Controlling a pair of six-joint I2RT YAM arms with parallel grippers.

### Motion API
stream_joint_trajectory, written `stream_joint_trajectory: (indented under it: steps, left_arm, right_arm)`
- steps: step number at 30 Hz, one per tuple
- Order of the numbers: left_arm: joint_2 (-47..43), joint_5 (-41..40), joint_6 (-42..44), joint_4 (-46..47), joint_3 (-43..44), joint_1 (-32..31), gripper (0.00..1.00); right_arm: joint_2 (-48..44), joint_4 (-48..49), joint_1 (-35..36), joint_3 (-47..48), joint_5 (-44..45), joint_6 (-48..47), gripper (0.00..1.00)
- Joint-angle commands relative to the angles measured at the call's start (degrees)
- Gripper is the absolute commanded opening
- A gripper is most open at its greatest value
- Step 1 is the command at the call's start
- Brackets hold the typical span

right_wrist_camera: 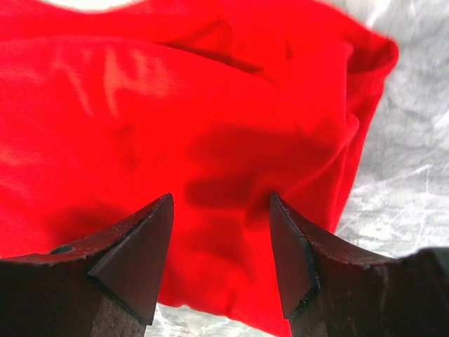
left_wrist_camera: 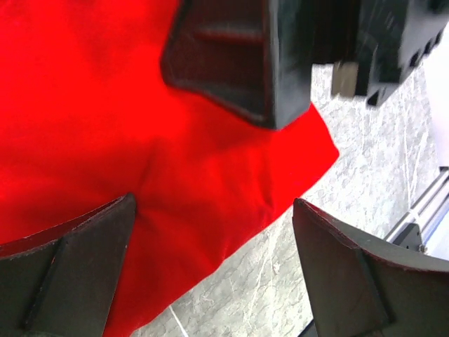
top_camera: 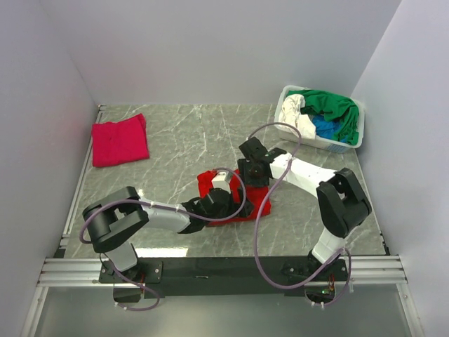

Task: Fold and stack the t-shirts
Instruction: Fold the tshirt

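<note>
A bright red t-shirt point(top_camera: 261, 201) lies bunched on the marble table near the front centre, and both grippers hang over it. My left gripper point(top_camera: 233, 206) reaches in from the left. Its fingers stand wide apart in the left wrist view, my left gripper point(left_wrist_camera: 214, 202) straddling the edge of the red t-shirt point(left_wrist_camera: 105, 119) with nothing gripped. My right gripper point(top_camera: 252, 174) comes from the right. In the right wrist view my right gripper point(right_wrist_camera: 221, 199) is open just above the bunched red t-shirt point(right_wrist_camera: 175, 105). A magenta-pink t-shirt point(top_camera: 119, 140) lies folded at the far left.
A white plastic basket point(top_camera: 330, 146) stands at the far right corner, holding a green t-shirt point(top_camera: 333, 105), a white one point(top_camera: 298, 112) and a blue one point(top_camera: 324, 128). White walls close in the table point(top_camera: 182, 133) on three sides. The other arm's black gripper body point(left_wrist_camera: 245, 56) looms close.
</note>
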Motion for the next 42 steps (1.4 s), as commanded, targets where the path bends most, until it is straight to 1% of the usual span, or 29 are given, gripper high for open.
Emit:
stream_joint_trajectory:
  steps: [1,9,10,13,20,23,26,30,31,32,33,34,35,37,38,41,42]
  left_arm:
    - [0.4,1.6,-2.0,2.6,-1.2,-0.7,0.99]
    - [-4.3,-2.8,0.5,-3.4,1.3,-0.7,0.99]
    - [-5.8,-3.2,0.7,-4.2,1.3,-0.7,0.99]
    - [-8.0,-4.8,1.2,-5.7,1.3,-0.7,0.99]
    - [-11.5,-7.3,2.0,-8.6,0.7,-0.7,0.99]
    - [-12.8,-8.4,2.0,-9.9,0.3,-0.7,0.99]
    - [-14.7,-9.9,1.9,-11.5,-0.4,-0.6,0.99]
    - [-20.9,-12.9,2.0,-17.3,-1.1,0.1,0.99]
    - [-24.5,-13.4,2.0,-19.5,-2.0,0.5,0.99]
    - [-26.2,-13.7,1.7,-20.5,-2.6,1.9,0.99]
    - [-29.3,-12.9,1.6,-21.6,-3.3,2.9,0.99]
    - [-30.5,-11.7,1.3,-22.4,-4.7,4.2,0.99]
    - [-31.8,-10.5,1.1,-23.8,-5.6,7.2,0.99]
    - [-34.8,-6.1,1.2,-23.9,-8.9,10.0,0.99]
    - [-35.5,-4.7,1.2,-23.4,-10.1,12.3,0.99]
    - [-38.2,1.9,1.0,-20.7,-14.3,16.1,0.99]
    - [-38.9,3.6,0.9,-18.3,-15.3,16.8,0.99]
  right_arm:
    - [-2.1,1.7,0.1,-1.4,1.0,1.2,0.64]
    - [-15.0,-0.8,3.2,-8.0,3.7,4.7,0.64]
    - [-17.4,-0.7,3.8,-9.0,2.8,5.5,0.64]
    - [-20.8,0.6,4.4,-12.8,0.2,6.7,0.64]
    - [-17.9,2.6,4.5,-18.9,-0.5,7.7,0.65]
    - [-16.2,5.1,4.4,-21.0,-1.2,8.0,0.65]
    - [-13.5,5.7,4.4,-21.2,-1.0,8.0,0.65]
    - [-10.4,6.5,4.3,-21.5,-0.6,8.1,0.65]
    - [-10.1,6.5,4.3,-21.5,-0.4,8.1,0.65]
    - [-10.1,6.4,4.3,-21.5,-0.2,8.1,0.65]
    - [-10.5,6.0,4.3,-21.4,0.0,8.2,0.65]
    - [-11.0,5.5,4.5,-21.2,0.6,8.3,0.65]
    - [-11.7,5.0,4.6,-20.6,0.8,8.3,0.65]
    - [-14.8,3.2,4.5,-19.7,1.5,8.4,0.65]
    - [-15.9,2.4,4.5,-18.7,2.2,8.3,0.65]
    - [-19.2,-0.4,4.6,-15.8,3.4,7.7,0.65]
    - [-19.8,-0.9,4.6,-15.1,3.5,7.5,0.65]
